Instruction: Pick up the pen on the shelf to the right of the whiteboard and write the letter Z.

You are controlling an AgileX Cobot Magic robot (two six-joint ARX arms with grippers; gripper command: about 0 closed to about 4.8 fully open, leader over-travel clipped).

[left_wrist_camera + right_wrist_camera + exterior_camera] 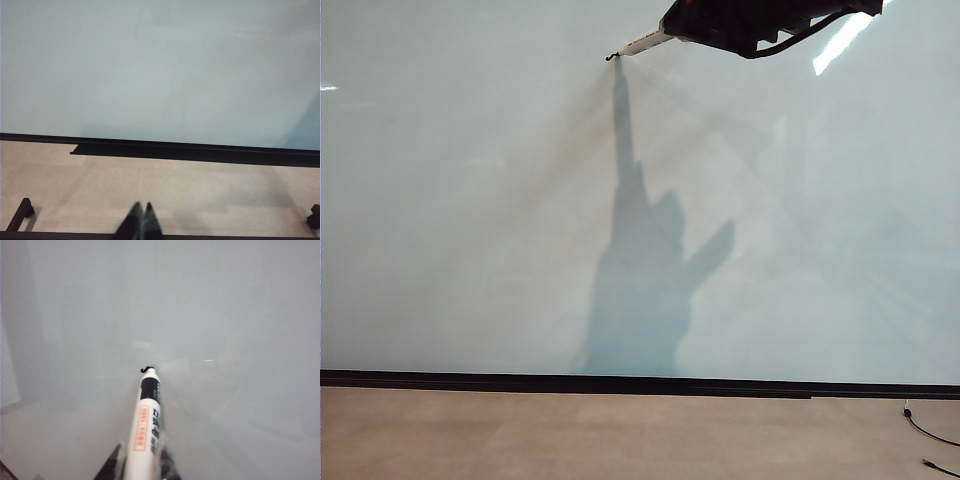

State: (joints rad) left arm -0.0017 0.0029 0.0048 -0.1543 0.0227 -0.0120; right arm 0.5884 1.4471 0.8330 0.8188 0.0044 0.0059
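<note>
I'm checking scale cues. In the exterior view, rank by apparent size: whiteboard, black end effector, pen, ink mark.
1. Glossy pale grey-white whiteboard
2. Bulky black right end effector, partly cropped
3. Slim whitish pen
4. Tiny black ink mark at its tip

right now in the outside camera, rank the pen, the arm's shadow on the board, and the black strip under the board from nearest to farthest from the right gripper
1. The pen, held in the shut right gripper, at the top of the whiteboard.
2. The shadow, lower down, mid-board.
3. The black strip, along the board's lower edge.
</note>
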